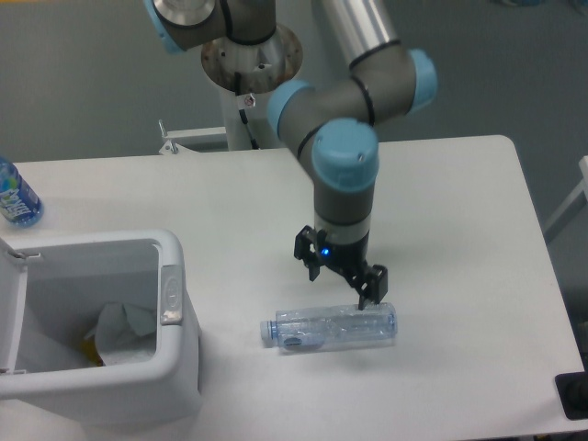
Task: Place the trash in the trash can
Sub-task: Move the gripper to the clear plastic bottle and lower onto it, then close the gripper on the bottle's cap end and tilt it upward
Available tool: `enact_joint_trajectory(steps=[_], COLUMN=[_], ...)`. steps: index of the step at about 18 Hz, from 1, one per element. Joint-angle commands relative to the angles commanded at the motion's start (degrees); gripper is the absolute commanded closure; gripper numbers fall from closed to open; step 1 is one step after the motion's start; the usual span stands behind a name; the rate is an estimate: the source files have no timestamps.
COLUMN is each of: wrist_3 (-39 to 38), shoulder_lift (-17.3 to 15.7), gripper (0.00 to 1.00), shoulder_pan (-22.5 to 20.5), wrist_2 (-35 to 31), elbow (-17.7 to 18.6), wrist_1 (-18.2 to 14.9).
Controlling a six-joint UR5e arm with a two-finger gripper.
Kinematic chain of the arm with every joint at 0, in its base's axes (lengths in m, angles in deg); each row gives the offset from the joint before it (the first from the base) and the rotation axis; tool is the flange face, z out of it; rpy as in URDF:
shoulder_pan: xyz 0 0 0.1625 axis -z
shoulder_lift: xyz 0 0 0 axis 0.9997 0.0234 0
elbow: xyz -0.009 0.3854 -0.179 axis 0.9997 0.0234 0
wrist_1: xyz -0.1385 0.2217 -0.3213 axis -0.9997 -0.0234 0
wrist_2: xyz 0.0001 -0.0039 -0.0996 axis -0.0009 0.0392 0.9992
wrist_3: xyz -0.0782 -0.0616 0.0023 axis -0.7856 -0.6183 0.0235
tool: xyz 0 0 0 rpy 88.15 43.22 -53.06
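The trash can (175, 367) occupies the lower left of the frame with its lid swung open to the left. The crumpled white paper (124, 333) lies inside it, so one of the two trash items appears already deposited.

The clear plastic bottle (331, 328) lies on its side on the table (459, 211), low and just right of centre, pale cap pointing left toward the can and base pointing right. It looks empty: expect it to be very light, thin-walled and crushable, with a smooth, slippery skin. Being round, it is likely to roll if pushed off-axis. The recommended grasp is across the mid-body, jaws closing on the long sides with moderate force.

The gripper (342, 278) sits directly above the bottle's right half, toward its upper edge. Its jaws are apart and hold nothing. One fingertip appears to reach the bottle's upper right edge; the other hangs above the table just behind it and does not touch. Whether the first touches cannot be determined.

A small blue-labelled bottle (16, 195) stands at the far left edge.
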Motion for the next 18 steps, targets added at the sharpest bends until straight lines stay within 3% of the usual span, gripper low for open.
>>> enact_joint_trajectory(steps=[4,18], wrist_3=[-0.18,-0.26], shoulder_lift=[2.82,8.62], gripper=[0.02,0.02], shoulder_pan=[2.73,6.16], wrist_2=[-3.08,-5.46], elbow=[-0.35,-2.99], wrist_1=[0.79,2.64])
